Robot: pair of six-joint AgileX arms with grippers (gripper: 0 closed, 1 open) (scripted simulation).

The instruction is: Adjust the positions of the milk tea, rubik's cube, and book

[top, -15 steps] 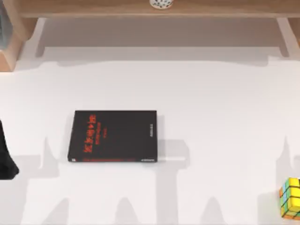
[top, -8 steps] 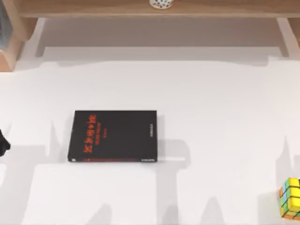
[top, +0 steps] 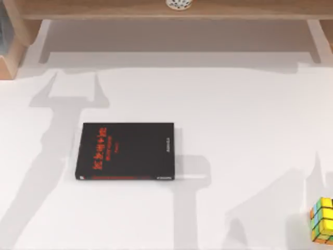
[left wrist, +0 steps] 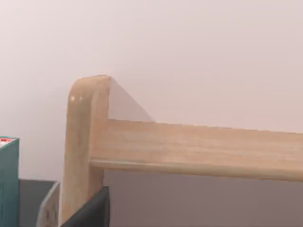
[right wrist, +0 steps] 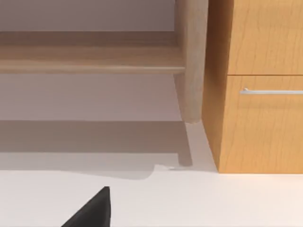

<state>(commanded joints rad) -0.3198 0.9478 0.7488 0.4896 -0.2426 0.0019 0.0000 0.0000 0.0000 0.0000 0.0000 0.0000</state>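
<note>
The rubik's cube [top: 322, 220] sits at 4 o'clock on the table [top: 234, 104], far from the black book [top: 126, 151]; I think the right gripper [right wrist: 92, 210], open or shut I cannot tell, should drop straight over it.

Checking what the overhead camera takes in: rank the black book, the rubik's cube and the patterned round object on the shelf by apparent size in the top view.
1. black book, by far the largest.
2. rubik's cube, cut off by the right edge.
3. patterned round object, cut off by the top edge; it looks slightly smaller than the cube, but with both cropped that order is unsure.
</note>
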